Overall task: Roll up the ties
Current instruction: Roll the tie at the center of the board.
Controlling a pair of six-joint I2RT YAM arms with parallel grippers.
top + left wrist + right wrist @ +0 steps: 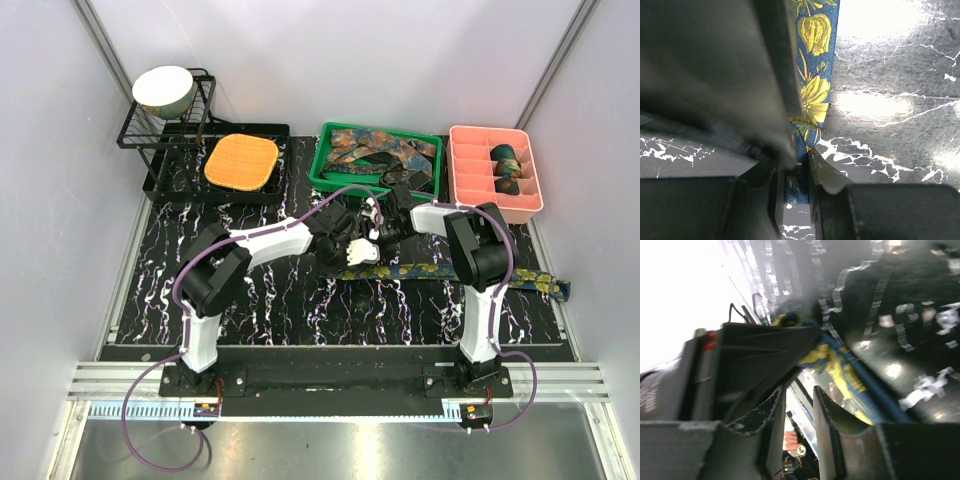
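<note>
Left gripper (pixel 796 165) is sitting narrow, pinching the blue tie (pixel 450 273) near its left end; the left wrist view is showing the strip running up between the jaws. Right gripper (pixel 800 392) is meeting it nose to nose at mid table (pixel 300 300). Its jaws are standing slightly apart with nothing showing between them, and the fabric is lying just past its tips.

The rest of that tie is lying flat, running right along the table to the right edge. I can't tell whether a first turn is forming, since both grippers are covering that end. Reading it as the start of the roll on this one, nearly all of its length yet to wind.

Further back, loose ties (pixel 385 150) are piling in the green bin (pixel 322 150), several of them unrolled and overlapping, so the count isn't clear. Far right, rolled ties (pixel 508 160) are sitting in compartments of the pink tray (pixel 500 213). Two coils are looking likely, other compartments showing bare.

Judging the job as under halfway: a couple coiled, one in hand, a bin's worth waiting.
</note>
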